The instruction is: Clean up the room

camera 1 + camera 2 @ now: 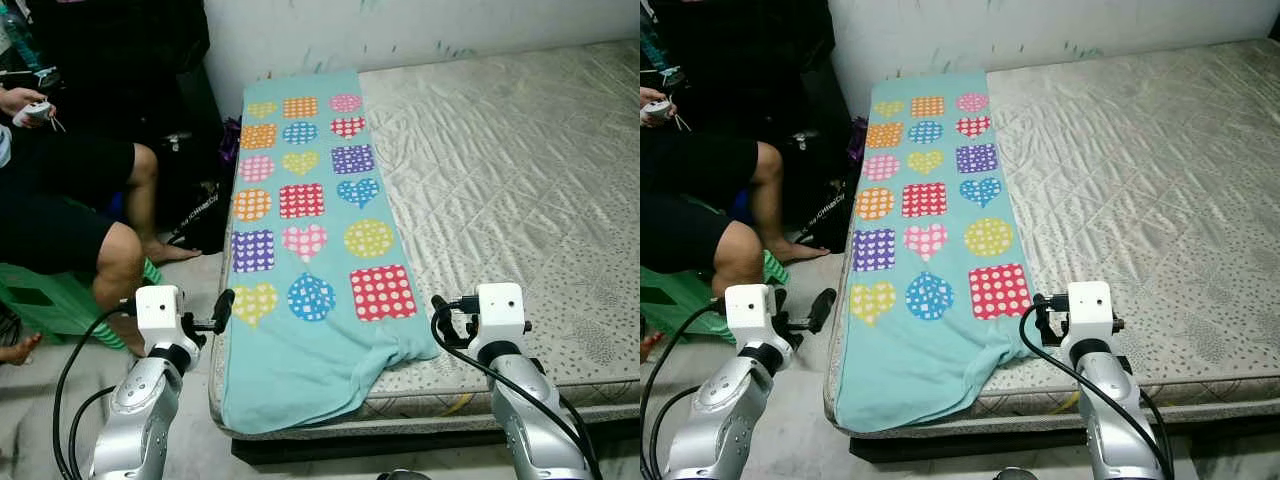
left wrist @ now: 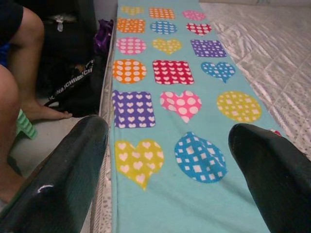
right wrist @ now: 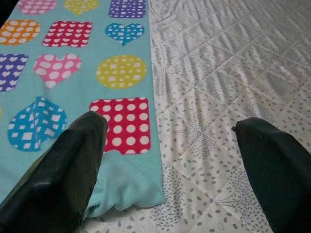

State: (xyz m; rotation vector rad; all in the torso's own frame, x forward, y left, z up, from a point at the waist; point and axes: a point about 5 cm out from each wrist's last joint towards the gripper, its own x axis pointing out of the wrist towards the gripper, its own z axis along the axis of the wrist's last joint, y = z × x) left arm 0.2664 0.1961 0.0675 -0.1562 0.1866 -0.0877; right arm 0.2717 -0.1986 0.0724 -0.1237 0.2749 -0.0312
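Note:
A teal blanket [image 1: 310,230] printed with dotted hearts, squares and circles lies as a long strip along the left side of a bare quilted mattress [image 1: 520,180]. Its near end is bunched and hangs over the mattress's front edge. My left gripper [image 2: 169,130] is open at the blanket's near left corner, one black finger [image 1: 224,306] beside the mattress edge. At the blanket's near right corner my right gripper [image 3: 170,124] is also open, over the red dotted square [image 3: 121,125] and the bare mattress. Neither holds anything.
A person sits at the left on a green stool [image 1: 50,300], bare legs [image 1: 120,250] close to my left arm, a controller [image 1: 35,112] in hand. A black bag [image 1: 200,205] lies on the floor by the bed. A white wall [image 1: 420,25] stands behind.

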